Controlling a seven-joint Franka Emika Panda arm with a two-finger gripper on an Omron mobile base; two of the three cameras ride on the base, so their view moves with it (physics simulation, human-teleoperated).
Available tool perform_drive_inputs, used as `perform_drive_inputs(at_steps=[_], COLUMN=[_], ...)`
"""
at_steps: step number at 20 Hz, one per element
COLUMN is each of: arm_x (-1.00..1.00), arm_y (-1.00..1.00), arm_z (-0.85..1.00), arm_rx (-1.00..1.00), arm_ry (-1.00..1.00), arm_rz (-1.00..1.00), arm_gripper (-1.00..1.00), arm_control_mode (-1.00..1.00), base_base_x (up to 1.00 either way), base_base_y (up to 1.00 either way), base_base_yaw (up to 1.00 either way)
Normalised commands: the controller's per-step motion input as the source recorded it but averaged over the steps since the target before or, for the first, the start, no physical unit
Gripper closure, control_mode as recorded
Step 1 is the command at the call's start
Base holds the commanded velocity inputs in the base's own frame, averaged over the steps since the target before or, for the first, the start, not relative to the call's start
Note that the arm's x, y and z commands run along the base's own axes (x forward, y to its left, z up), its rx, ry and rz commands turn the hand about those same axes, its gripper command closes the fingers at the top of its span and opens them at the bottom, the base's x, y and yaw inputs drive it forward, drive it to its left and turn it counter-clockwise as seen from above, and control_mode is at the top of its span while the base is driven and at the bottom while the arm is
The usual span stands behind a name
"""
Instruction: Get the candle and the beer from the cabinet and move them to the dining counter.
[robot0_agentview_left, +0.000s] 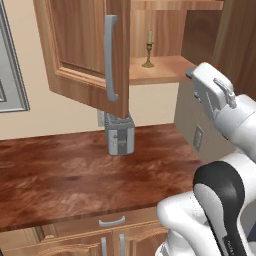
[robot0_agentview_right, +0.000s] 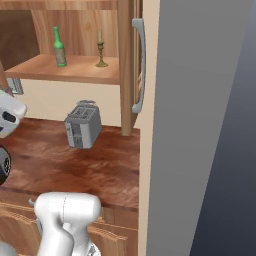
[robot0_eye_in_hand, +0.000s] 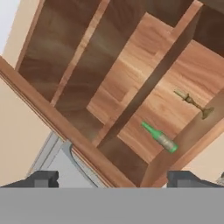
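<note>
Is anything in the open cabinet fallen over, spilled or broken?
Nothing stands out. The beer and the candle both stand upright and apart on the cabinet shelf, the candle to the beer's right in the right base view. No spill or damage shows.

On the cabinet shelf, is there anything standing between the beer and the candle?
No. In the right base view the shelf between the beer and the candle is bare wood; they stand apart, beer to the left.
</note>
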Motion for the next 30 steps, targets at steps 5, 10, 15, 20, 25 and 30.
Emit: perform_drive_inputs(at_steps=[5, 10, 15, 20, 25, 30], arm_x=[0.0, 0.47, 0.73, 0.68, 0.7, 0.66], arm_y=[-0.54, -0.09, 0.0, 0.23, 0.71, 0.53], arm_z=[-0.02, -0.17, -0.13, -0.25, -0.27, -0.18], arm_rx=[0.28, 0.23, 0.19, 0.12, 0.04, 0.02], arm_ry=[0.11, 0.13, 0.17, 0.15, 0.15, 0.14], arm_rz=[0.22, 0.21, 0.18, 0.17, 0.16, 0.19], arm_gripper=[-1.0, -1.0, -1.0, -1.0, -1.0, -1.0], arm_control_mode=[-1.0, -1.0, -1.0, -1.0, -1.0, -1.0], base_base_x=[0.0, 0.0, 0.0, 0.0, 0.0, 0.0], base_base_y=[0.0, 0.0, 0.0, 0.0, 0.0, 0.0], base_base_yaw=[0.0, 0.0, 0.0, 0.0, 0.0, 0.0])
